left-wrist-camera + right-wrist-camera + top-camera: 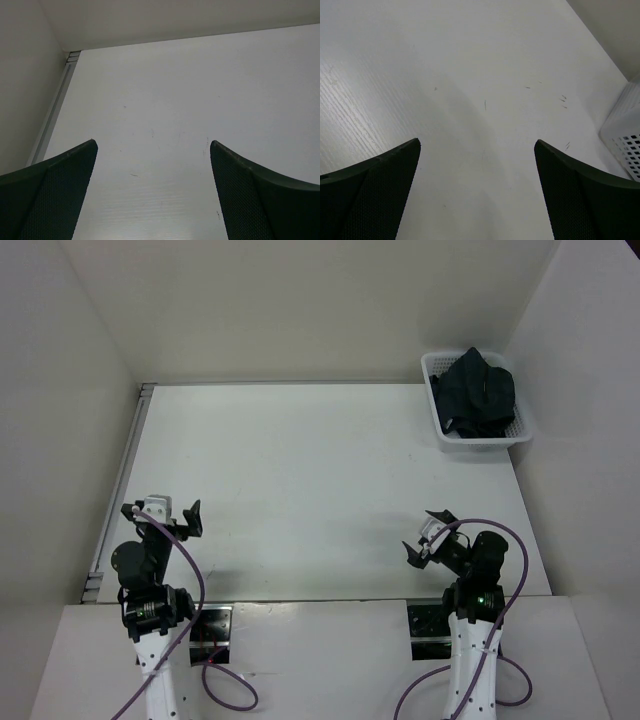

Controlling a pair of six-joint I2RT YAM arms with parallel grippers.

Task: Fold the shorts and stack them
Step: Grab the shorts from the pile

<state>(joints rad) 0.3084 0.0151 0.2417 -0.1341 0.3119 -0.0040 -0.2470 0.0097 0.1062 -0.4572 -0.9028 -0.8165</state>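
Note:
The dark shorts (478,392) lie bunched up in a white mesh basket (436,418) at the table's far right corner. My left gripper (163,511) is open and empty near the front left of the table, far from the shorts. In the left wrist view its fingers (55,195) stand wide apart over bare table. My right gripper (426,536) is open and empty near the front right. In the right wrist view its fingers (585,200) are wide apart, and a corner of the basket (626,145) shows at the right edge.
The white table (300,490) is walled by white panels at the back and both sides. A metal rail (120,480) runs along the table's left edge. Purple cables loop by both arm bases.

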